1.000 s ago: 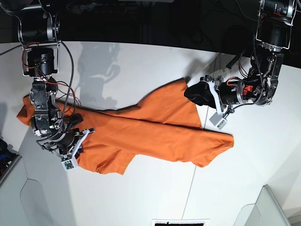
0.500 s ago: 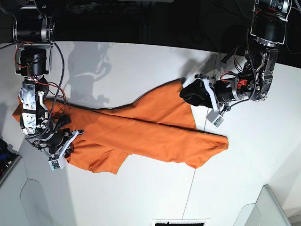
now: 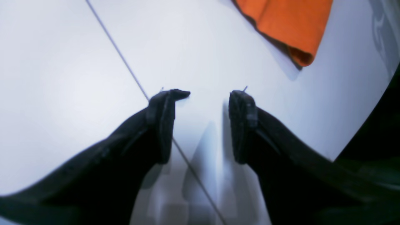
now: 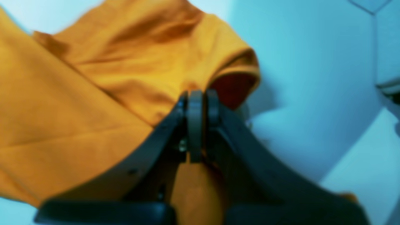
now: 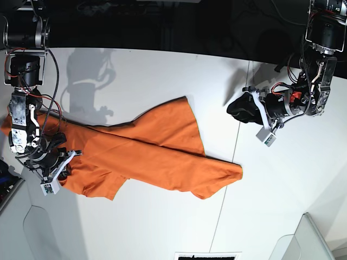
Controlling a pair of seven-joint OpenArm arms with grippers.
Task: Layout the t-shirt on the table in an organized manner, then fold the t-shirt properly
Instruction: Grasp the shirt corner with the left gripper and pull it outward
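Two grippers are splitting here: your right gripper (image 5: 60, 169) is clamping the shirt (image 5: 146, 151) stretching lengthwise toward your released left gripper (image 5: 241, 108), hovering well apart.

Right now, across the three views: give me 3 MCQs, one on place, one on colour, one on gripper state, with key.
1. Where does the left gripper stand?
A. over bare table, clear of the shirt
B. on the shirt's collar
C. under the table

2. What colour is the shirt?
A. blue
B. orange
C. grey

3. What is the right gripper doing?
A. open above the table
B. shut on nothing
C. shut on the shirt

Key: 1 A, the left wrist view shows only white table between its fingers. 2 B, orange in every view. 3 C, the right wrist view shows closed jaws with cloth pinched between them.
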